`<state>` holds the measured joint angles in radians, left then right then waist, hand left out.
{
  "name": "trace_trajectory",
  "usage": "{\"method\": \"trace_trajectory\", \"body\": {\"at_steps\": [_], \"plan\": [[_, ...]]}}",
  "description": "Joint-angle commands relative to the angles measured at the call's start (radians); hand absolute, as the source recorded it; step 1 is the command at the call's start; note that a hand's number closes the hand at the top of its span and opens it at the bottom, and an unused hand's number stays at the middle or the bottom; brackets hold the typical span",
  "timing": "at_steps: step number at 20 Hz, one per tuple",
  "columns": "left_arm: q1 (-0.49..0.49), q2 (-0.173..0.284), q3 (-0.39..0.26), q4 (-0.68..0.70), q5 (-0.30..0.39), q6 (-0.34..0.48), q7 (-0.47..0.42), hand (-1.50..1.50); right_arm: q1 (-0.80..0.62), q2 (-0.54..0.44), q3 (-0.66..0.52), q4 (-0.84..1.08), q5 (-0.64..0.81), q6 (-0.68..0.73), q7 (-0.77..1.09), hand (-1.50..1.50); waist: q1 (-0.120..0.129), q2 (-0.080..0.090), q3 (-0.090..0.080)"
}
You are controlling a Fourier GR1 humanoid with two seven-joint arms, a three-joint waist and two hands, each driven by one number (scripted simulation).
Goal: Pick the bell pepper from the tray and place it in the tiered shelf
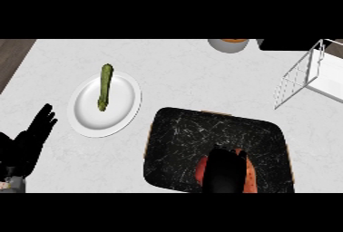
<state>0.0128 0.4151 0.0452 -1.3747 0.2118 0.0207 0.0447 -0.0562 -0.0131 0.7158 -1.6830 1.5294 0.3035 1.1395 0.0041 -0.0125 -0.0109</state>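
A red-orange bell pepper (250, 177) lies on the black marbled tray (194, 136) near its front edge. My right hand (223, 170) is directly over the pepper and hides most of it, fingers curving down around it; only its sides show past the hand. The white wire tiered shelf (308, 77) stands at the far right of the counter, well away from the hand. My left hand (32, 138) rests open at the left edge, fingers pointing up.
A white plate (117, 106) holding a long green vegetable (105, 86) sits left of the tray. A grey bowl (229, 44) with something orange in it is at the counter's back edge. Bare white counter lies between tray and shelf.
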Motion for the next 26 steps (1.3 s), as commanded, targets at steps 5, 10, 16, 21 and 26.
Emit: {"method": "trace_trajectory", "body": {"at_steps": [5,10,16,21,26], "plan": [[-0.029,0.001,0.012,-0.009,-0.016,-0.002,0.032,0.0,-0.028,0.012,0.044,0.03,0.131,0.003,0.15,1.5,-0.004,0.011,0.011],[-0.055,0.014,0.046,0.054,-0.012,-0.03,0.014,0.0,-0.001,-0.049,0.044,-0.152,0.123,0.034,0.053,1.5,-0.012,0.011,0.011],[-0.007,-0.01,0.041,0.015,-0.006,-0.005,0.009,0.0,0.083,-0.256,-0.324,-0.453,-0.336,-0.033,-0.391,1.5,-0.032,0.016,0.016],[0.007,-0.02,0.035,-0.01,-0.021,0.008,0.006,0.0,0.105,-0.329,-0.642,-0.599,-0.642,0.051,-0.498,1.5,-0.026,0.01,0.013],[0.001,-0.027,0.028,-0.041,-0.027,0.021,0.045,0.0,0.147,-0.31,-0.9,-0.721,-0.941,0.118,-0.504,1.5,-0.037,0.006,0.013]]}}
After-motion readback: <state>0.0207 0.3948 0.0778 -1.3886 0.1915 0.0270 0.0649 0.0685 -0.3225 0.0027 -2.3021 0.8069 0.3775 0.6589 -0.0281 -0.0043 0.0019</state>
